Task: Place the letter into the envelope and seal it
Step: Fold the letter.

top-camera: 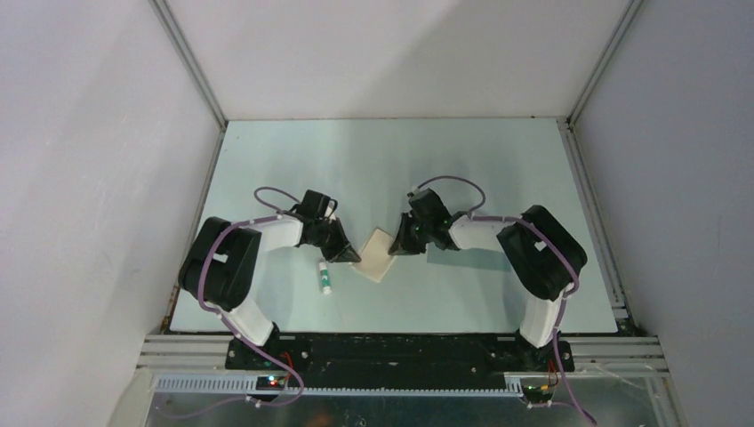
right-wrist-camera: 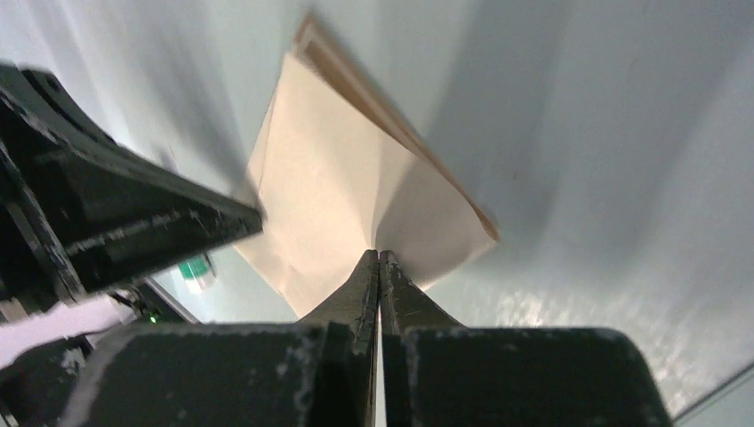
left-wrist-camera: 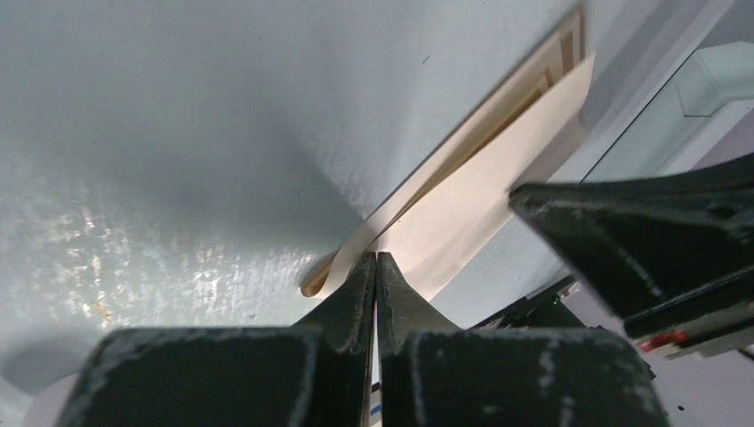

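Note:
The tan letter point(top-camera: 378, 255) is folded over on itself and sits between my two grippers at the table's middle. My left gripper point(top-camera: 354, 258) is shut on its left edge, where the fold curls point(left-wrist-camera: 375, 256). My right gripper point(top-camera: 394, 249) is shut on its right edge point(right-wrist-camera: 380, 253). The brown border shows between the layers in the left wrist view point(left-wrist-camera: 480, 196). The plain back faces the right wrist camera point(right-wrist-camera: 329, 187). I cannot pick out the envelope with certainty; a faint darker flat patch point(top-camera: 462, 253) lies under my right forearm.
A small white stick with a green band point(top-camera: 324, 277) lies on the table just near and left of the letter, below my left gripper. Its green band shows in the right wrist view point(right-wrist-camera: 196, 271). Grey walls enclose the table on three sides.

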